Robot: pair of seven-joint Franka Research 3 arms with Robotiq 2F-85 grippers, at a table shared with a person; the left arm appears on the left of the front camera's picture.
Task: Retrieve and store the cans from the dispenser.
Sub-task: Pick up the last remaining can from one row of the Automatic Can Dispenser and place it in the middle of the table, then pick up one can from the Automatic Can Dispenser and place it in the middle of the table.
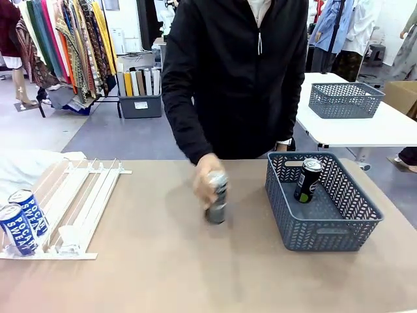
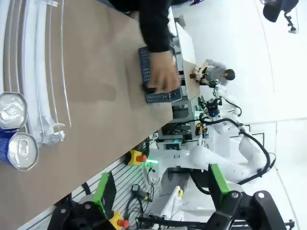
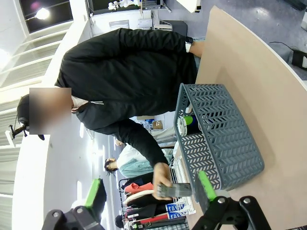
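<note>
front view — two pocari sweat cans [image 1: 18, 229], blurred one [image 1: 218, 199] perhaps pepsi

The tan desk [image 1: 163, 267] is carrying two things. The white and clear dispenser [image 1: 85, 189] is lying at its left side, reaching back to the far edge, with two blue-and-white cans [image 1: 30, 210] sitting side by side at its near end. A grey perforated basket [image 1: 319, 231] is standing at the right side. Between them, near the middle, a blurred dark can [image 1: 217, 199] is held upright in a person's hand [image 1: 205, 171].
</note>
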